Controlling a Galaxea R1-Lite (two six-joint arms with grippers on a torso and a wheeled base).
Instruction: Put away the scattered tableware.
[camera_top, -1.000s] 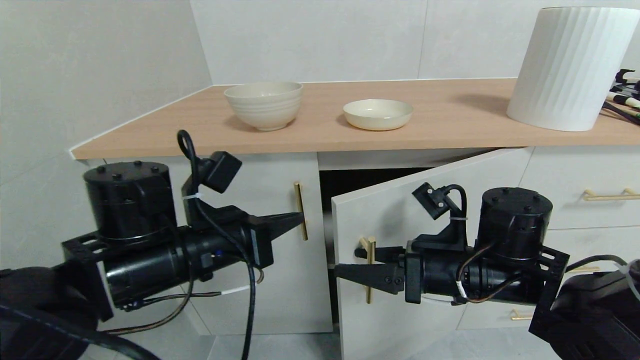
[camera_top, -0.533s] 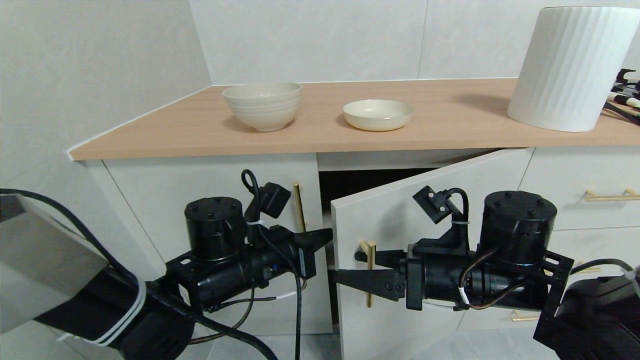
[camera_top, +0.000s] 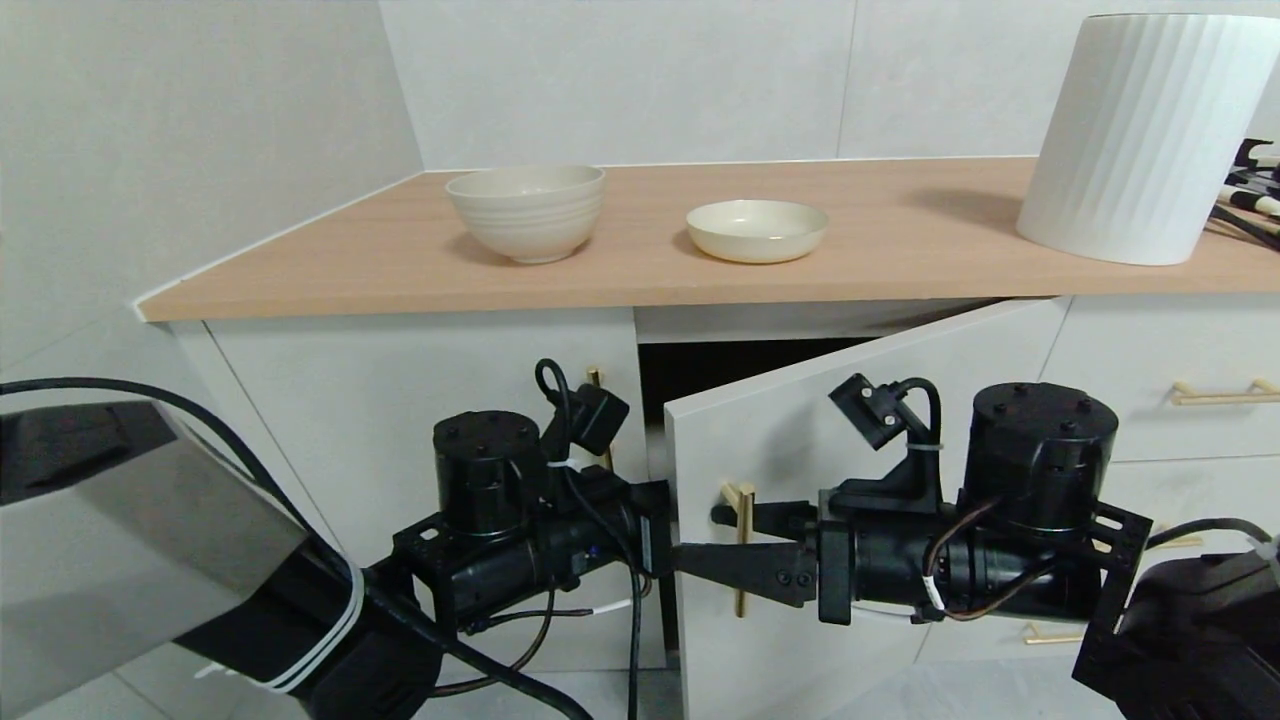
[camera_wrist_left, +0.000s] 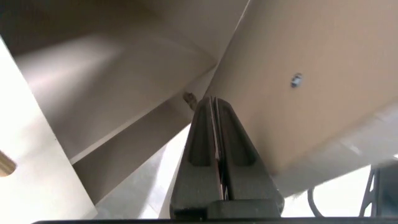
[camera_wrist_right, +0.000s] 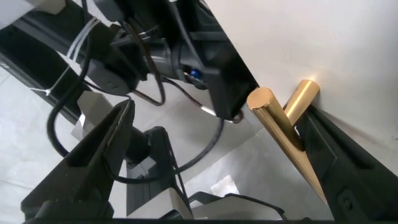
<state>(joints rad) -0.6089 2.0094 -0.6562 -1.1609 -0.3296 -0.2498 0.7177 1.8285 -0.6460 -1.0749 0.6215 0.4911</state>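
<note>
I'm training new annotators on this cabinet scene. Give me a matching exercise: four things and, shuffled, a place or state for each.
Things:
1 deep bowl
2 shallow dish
3 cabinet door
4 left gripper

Places or states:
A ajar
B fingers closed, at the door's open edge
C near the countertop's left end
D right of the bowl

Pairs: 1-C, 2-D, 3-A, 4-B

Wooden countertop (camera_top: 900, 230) ahead of me, running left to right along the tiled wall, with its left end cut at an angle. Deep cream bowl (camera_top: 527, 211) stands upright towards the left. Shallow cream dish (camera_top: 756, 229) sits just right of it, apart from the bowl. Well to the right stands a tall white ribbed container (camera_top: 1140, 135). Dark-handled tools (camera_top: 1245, 205) lie beyond it at the right edge; I cannot tell what kind
</note>
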